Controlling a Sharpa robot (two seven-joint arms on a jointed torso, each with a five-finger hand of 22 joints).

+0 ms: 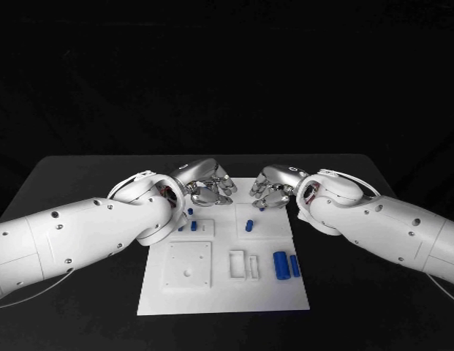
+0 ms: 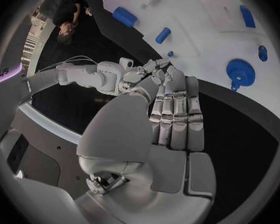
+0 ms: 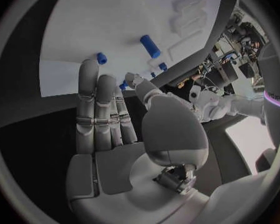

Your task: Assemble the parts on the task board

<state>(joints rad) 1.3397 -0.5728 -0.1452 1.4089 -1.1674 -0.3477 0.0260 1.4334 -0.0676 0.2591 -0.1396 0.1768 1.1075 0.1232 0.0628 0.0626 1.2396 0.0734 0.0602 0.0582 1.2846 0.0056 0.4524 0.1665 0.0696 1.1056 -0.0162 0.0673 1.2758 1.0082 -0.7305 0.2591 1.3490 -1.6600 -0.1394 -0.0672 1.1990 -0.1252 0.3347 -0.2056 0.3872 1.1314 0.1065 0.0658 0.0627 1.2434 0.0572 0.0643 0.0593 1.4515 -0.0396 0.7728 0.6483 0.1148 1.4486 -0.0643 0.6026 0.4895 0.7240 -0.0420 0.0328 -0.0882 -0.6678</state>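
A: How are the two arms posed?

B: In the head view both white arms reach in from the sides and meet over the far end of the task board [image 1: 222, 296], which lies in the middle of the black table [image 1: 79, 175]. The left hand [image 1: 207, 183] and the right hand [image 1: 272, 184] hang close together, knuckles up, fingers pointing down toward the board's far edge.

A: Is either hand holding anything?

B: No. The left wrist view shows the left hand's fingers [image 2: 176, 115] straight and side by side with nothing in them. The right wrist view shows the right hand's fingers [image 3: 101, 109] stretched out flat too, the thumb set apart, also with nothing in them.

A: What do the wrist views add?

B: The left wrist view shows a blue gear [image 2: 240, 72] with a short stem lying on the board, which the arms hide in the head view.

A: How many blue parts can be counted?

B: In the head view, two blue cylinders [image 1: 281, 265] lie side by side near the board's right edge, and one smaller blue piece [image 1: 248, 224] sits further up. More small blue pieces lie by the left arm, partly hidden, so I cannot tell their number.
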